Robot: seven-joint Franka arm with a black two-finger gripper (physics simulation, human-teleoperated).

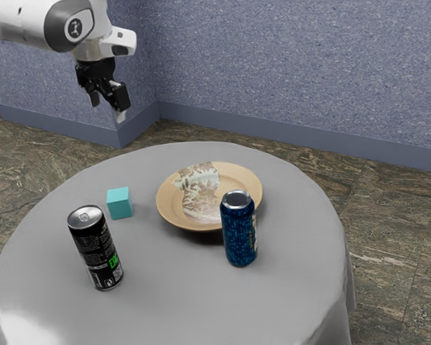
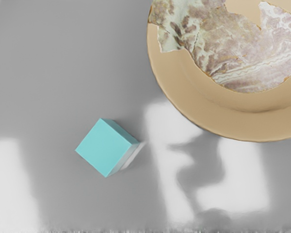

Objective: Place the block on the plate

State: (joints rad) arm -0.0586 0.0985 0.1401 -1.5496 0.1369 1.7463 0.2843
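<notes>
My gripper (image 1: 107,106) hangs high above the table's far left side in the exterior view, its two fingers apart with nothing between them. Below it on the tabletop rests the turquoise block (image 1: 119,203), and the wrist view gives the block (image 2: 105,147) from above, separate from the plate (image 2: 184,99). In the exterior view the tan plate (image 1: 171,208), with a patterned patch in its middle, lies to the right of the block. A blue can partly covers the plate's near right rim.
A black can (image 1: 97,248) stands upright near the block, toward the exterior view's lower left. The blue can (image 1: 239,230) stands close against the plate's near side in that view. All rest on a round grey-covered table (image 1: 172,302); a blue wall (image 1: 287,72) rises behind.
</notes>
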